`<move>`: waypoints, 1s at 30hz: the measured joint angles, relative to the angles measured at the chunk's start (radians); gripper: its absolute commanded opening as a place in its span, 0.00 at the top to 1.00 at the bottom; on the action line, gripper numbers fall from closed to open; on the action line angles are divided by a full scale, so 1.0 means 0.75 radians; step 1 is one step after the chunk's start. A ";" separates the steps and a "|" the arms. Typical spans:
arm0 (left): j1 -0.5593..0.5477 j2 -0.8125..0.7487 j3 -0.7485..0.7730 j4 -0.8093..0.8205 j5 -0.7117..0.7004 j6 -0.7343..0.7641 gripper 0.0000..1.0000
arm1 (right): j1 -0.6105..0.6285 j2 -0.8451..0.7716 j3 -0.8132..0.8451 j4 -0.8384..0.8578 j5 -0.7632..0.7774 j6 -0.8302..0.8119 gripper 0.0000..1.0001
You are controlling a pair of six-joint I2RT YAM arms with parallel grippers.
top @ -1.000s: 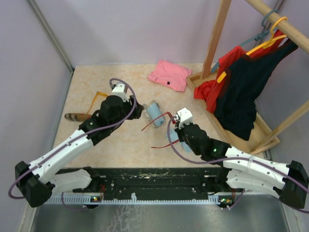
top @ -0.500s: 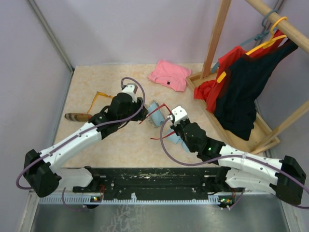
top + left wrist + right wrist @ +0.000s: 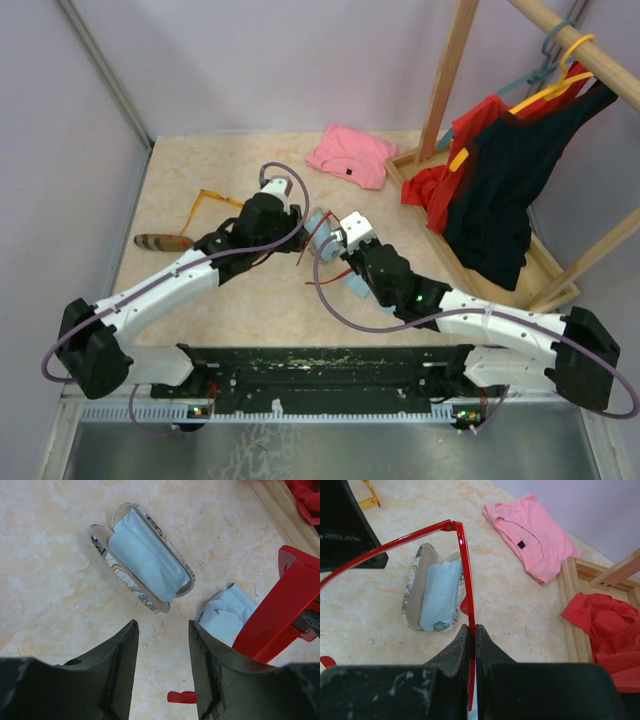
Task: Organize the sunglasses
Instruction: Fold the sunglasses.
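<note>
My right gripper (image 3: pixel 472 630) is shut on one thin arm of the red sunglasses (image 3: pixel 465 570), which it holds up just right of the open grey-patterned case (image 3: pixel 414 592). A light blue cloth (image 3: pixel 440 595) fills that case. In the left wrist view the same case (image 3: pixel 102 547) lies ahead of my left gripper (image 3: pixel 162 630), which is open and has nothing between its fingers. The red sunglasses (image 3: pixel 280 610) stand at the right there, and one red arm tip (image 3: pixel 182 696) pokes out beside the right finger. The orange-amber sunglasses (image 3: pixel 205 205) lie at the far left.
A loose light blue cloth (image 3: pixel 227 612) lies right of the case. A brown case (image 3: pixel 160 242) sits at the left edge. A pink shirt (image 3: pixel 350 155) lies at the back. A wooden rack (image 3: pixel 540 260) with red and black clothes stands on the right.
My left gripper has moved right to the patterned case and its jaws have narrowed. My right gripper has carried the red sunglasses left and away from me, toward the same case.
</note>
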 measured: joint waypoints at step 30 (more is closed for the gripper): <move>-0.039 0.087 0.000 0.119 -0.097 -0.105 0.51 | 0.000 0.207 0.193 -0.058 -0.135 0.370 1.00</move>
